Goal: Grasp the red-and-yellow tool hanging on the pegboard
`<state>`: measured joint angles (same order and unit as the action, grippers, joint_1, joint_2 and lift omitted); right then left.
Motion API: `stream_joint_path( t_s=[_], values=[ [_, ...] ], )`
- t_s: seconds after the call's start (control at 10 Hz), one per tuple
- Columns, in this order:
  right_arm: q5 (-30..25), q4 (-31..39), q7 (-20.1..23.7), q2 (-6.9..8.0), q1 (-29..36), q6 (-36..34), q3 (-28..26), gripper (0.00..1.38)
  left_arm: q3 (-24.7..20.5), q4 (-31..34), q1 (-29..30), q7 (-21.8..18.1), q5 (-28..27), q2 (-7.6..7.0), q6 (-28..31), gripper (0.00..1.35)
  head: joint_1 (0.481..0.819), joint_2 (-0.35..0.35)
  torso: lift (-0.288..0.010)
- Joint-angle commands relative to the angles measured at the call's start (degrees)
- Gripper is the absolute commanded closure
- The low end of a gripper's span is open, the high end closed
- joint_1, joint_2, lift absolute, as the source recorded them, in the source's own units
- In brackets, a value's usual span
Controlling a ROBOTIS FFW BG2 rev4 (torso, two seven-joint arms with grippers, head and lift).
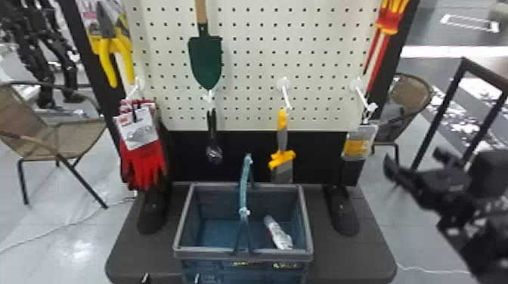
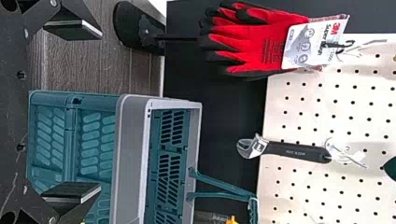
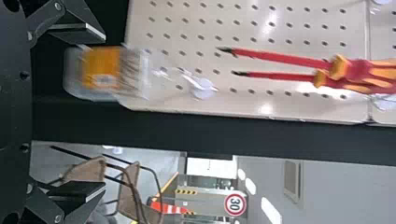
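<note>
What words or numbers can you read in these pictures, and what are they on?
"30": on the round sign in the room behind.
card on the red gloves: "3M" logo, and small print too blurred to read.
wrench handle: tiny print, unreadable.
basket front: yellow marks, unreadable.

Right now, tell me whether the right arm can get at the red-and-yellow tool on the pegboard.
Probably yes: the right gripper is open, with nothing between it and the red-and-yellow tool higher up.

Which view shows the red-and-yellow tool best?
Right wrist view: red-and-yellow tool close, both shafts and tips clear. Head view crops its handles at the top edge. Left wrist view faces the gloves.
</note>
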<state>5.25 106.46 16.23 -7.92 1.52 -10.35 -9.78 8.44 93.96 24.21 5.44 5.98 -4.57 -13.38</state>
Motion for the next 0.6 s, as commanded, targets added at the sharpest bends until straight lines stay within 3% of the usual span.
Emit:
stream_joint_path(
  t_s=[0.0,0.3,0.5],
  values=[
    [-0.2,0.9,1.5,-1.05,-5.7,-5.1,-1.7,0.18,0.2,0.1,0.0,0.0,0.0,-0.09,0.3,0.16,0.549,0.000,-0.100],
    [3.4,4.4,3.8,-9.31,-16.2,-18.1,-1.7,0.18,1.5,0.1,-1.4,0.0,0.1,-1.41,1.6,0.16,0.549,0.000,-0.100],
    [11.6,5.4,3.8,-15.11,-22.2,-25.2,-1.7,0.18,1.8,0.1,-1.3,0.0,0.0,-1.32,2.3,0.16,0.549,0.000,-0.100]
  ],
)
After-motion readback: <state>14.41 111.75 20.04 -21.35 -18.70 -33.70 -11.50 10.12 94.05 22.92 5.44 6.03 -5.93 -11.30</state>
